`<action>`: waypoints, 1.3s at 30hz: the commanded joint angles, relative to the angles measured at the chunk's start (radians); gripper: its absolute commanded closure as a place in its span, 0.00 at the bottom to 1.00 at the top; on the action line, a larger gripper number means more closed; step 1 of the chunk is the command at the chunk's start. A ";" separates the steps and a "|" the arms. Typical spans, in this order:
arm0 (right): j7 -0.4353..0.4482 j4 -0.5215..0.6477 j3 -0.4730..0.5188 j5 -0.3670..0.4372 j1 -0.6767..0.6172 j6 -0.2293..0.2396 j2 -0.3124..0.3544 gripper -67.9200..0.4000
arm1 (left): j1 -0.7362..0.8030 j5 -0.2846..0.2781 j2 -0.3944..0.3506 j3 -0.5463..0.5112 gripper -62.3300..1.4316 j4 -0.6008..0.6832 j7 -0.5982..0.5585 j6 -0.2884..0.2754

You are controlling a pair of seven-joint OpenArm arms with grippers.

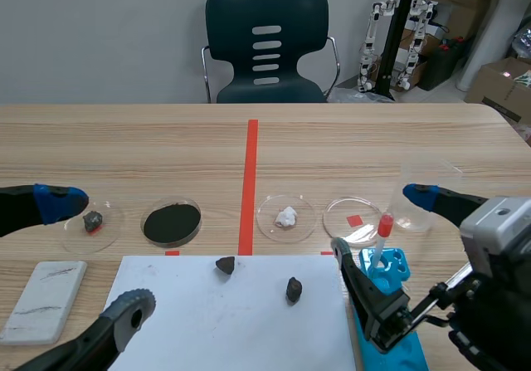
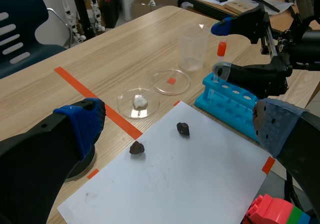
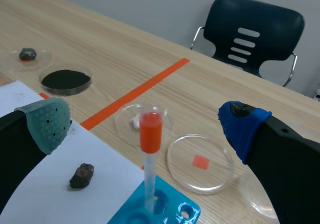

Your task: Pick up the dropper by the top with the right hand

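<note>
Flanking the red top of the dropper (image 3: 149, 151), right claw (image 3: 145, 125) spread wide.

wooden table (image 1: 373, 139), white sheet (image 1: 207, 321), petri dishes (image 1: 340, 213), beaker (image 1: 423, 217), blue rack (image 1: 400, 265), grey slab (image 1: 43, 298)

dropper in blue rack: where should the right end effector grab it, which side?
Take the dropper by its orange bulb: it stands upright, bulb clear above the blue rack, thin stem down a hole. Come in level from the robot's side, a finger each side, then probably lift straight up. The right end effector is open around it.
</note>
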 commanded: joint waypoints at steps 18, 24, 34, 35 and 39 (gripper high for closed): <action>-0.002 -0.006 -0.005 0.023 0.008 0.002 0.000 0.19 | 0.010 -0.011 0.005 -0.002 0.01 0.005 -0.013 0.000; 0.024 -0.006 -0.005 0.023 -0.009 0.002 0.003 0.20 | 0.010 -0.011 0.005 -0.002 0.01 0.005 -0.013 0.000; 0.031 -0.006 -0.005 0.022 -0.017 0.002 0.003 0.23 | 0.010 -0.011 0.005 -0.002 0.01 0.005 -0.013 0.000; 0.031 -0.006 -0.005 0.022 -0.017 0.002 0.003 0.23 | 0.010 -0.011 0.005 -0.002 0.01 0.005 -0.013 0.000; 0.031 -0.006 -0.005 0.022 -0.017 0.002 0.003 0.23 | 0.010 -0.011 0.005 -0.002 0.01 0.005 -0.013 0.000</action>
